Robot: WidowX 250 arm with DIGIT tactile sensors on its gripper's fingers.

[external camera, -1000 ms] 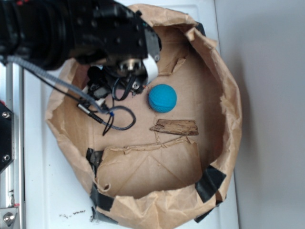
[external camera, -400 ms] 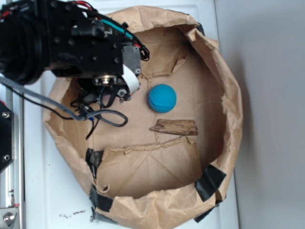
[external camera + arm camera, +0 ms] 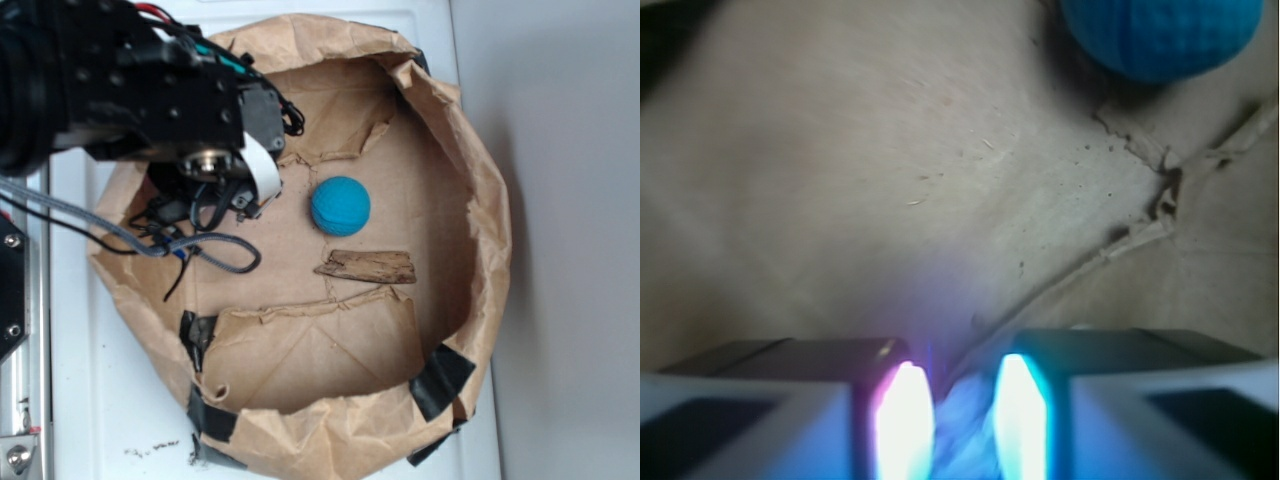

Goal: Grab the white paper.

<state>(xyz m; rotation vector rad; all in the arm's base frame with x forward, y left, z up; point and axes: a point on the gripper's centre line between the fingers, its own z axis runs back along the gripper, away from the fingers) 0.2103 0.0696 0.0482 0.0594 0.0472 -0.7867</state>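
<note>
Since a second ago we have drawn our claw [image 3: 950, 420] leftward, away from the blue ball [image 3: 341, 205]. It is clenched on the white paper [image 3: 962, 432], pinched between the fingers; next we lift clear of the bag [image 3: 470, 180].

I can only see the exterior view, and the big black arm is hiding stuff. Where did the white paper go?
Observer: In the wrist view a pale, blurry lump sits between the fingers of the pincer. It looks like the white paper.
Child: Is the pincer squeezing it?
Observer: It seems so. The two glowing pads stand close together and the lump fills the narrow gap between them.
Child: Is the blue ball touching the pincer?
Observer: No. The blue ball is at the far top edge of the wrist view, with bare brown bag floor between them.
</note>
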